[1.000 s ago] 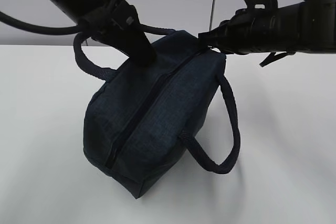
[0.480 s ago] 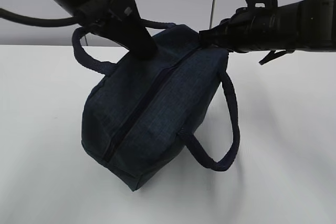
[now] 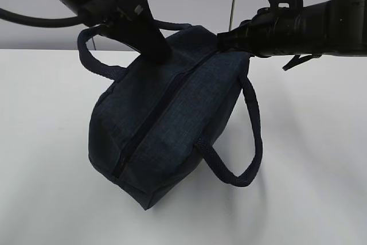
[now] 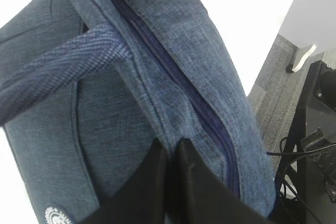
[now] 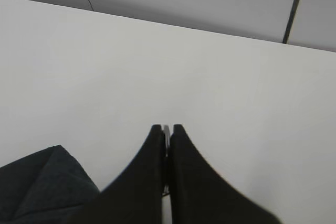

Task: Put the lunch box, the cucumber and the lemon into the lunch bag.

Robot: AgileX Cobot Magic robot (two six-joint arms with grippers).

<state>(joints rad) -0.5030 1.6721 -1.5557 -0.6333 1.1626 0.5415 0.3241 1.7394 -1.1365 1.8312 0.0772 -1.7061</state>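
The dark navy lunch bag (image 3: 166, 130) hangs tilted above the white table, its zipper (image 3: 155, 119) shut along the top. My left gripper (image 3: 157, 55) is shut on a fold of the bag's fabric beside the zipper, as the left wrist view (image 4: 170, 145) shows. My right gripper (image 3: 223, 43) is at the far end of the zipper, shut on a thin silvery ring pull (image 5: 166, 129). A corner of the bag shows in the right wrist view (image 5: 37, 182). The lunch box, the cucumber and the lemon are out of view.
One loop handle (image 3: 241, 159) hangs off the bag's right side and the other (image 3: 92, 64) sticks up at the back left. A grey wall stands behind the white table (image 3: 309, 142). Floor and black equipment (image 4: 315, 145) lie beyond the table edge.
The bag has shifted slightly left and its far end has risen a little with my left gripper. The right gripper has stayed almost still.
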